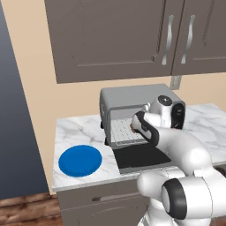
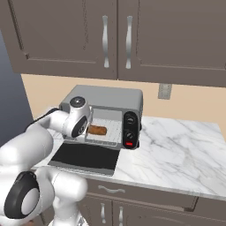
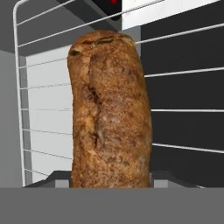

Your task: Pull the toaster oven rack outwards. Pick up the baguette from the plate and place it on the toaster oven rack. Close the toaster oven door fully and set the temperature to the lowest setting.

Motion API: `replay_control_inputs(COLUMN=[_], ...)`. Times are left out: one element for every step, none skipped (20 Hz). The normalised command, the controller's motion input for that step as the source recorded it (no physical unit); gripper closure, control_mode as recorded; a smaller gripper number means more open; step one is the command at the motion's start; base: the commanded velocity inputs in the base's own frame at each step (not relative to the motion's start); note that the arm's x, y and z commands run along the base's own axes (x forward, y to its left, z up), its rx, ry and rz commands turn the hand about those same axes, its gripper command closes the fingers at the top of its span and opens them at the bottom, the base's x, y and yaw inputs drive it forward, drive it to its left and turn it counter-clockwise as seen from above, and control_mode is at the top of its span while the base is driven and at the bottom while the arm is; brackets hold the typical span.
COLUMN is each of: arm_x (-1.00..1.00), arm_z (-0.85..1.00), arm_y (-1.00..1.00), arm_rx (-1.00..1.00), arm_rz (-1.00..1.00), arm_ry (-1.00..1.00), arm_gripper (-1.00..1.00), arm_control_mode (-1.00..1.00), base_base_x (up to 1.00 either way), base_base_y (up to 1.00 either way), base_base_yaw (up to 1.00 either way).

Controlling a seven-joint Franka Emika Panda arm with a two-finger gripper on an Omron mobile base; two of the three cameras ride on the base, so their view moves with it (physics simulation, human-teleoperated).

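1. Our gripper [image 3: 111, 186] sits low over the toaster oven rack [image 3: 183, 109], its fingers [image 3: 52, 178] on either side of the near end of the baguette [image 3: 110, 109]; we cannot tell whether they still press the bread or stand just clear of it.
2. The baguette lies lengthwise on the rack's wires, and from the right base view it shows as a brown piece inside the oven's mouth.
3. The toaster oven door [image 1: 141, 158] hangs down flat, reaching the front edge of the counter [image 2: 176, 150].
4. The blue plate [image 1: 80, 160] rests bare near the counter's front left corner, well apart from the door.
5. The toaster oven [image 2: 106, 99] stands toward the back edge of the counter, its dark knob panel [image 2: 130, 129] on its right side.
6. Brown cabinets [image 2: 114, 35] hang on the wall above.
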Motion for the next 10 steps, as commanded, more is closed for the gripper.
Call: replay_control_inputs(arm_x=[0.00, 0.00, 0.00, 0.00, 0.00, 0.00, 0.00, 0.00, 0.00, 0.00], arm_z=[-0.24, -0.20, -0.19, -0.19, -0.17, -0.14, -0.11, -0.06, -0.03, -0.01], arm_y=[0.00, 0.00, 0.00, 0.00, 0.00, 0.00, 0.00, 0.00, 0.00, 0.00], arm_rx=[-0.01, -0.02, -0.03, -0.03, -0.04, -0.04, -0.05, -0.04, -0.03, -0.03], arm_rz=[0.00, 0.00, 0.00, 0.00, 0.00, 0.00, 0.00, 0.00, 0.00, 0.00], arm_ry=[0.01, 0.00, 0.00, 0.00, 0.00, 0.00, 0.00, 0.00, 0.00, 0.00], arm_gripper=[1.00, 1.00, 1.00, 1.00, 1.00, 1.00, 1.00, 1.00, -1.00, -1.00], arm_control_mode=[-1.00, -1.00, -1.00, -1.00, -1.00, -1.00, -1.00, -1.00, -1.00, -1.00], base_base_x=[0.00, 0.00, 0.00, 0.00, 0.00, 0.00, 0.00, 0.00, 0.00, 0.00], base_base_y=[0.00, 0.00, 0.00, 0.00, 0.00, 0.00, 0.00, 0.00, 0.00, 0.00], base_base_yaw=[0.00, 0.00, 0.00, 0.00, 0.00, 0.00, 0.00, 0.00, 0.00, 0.00])
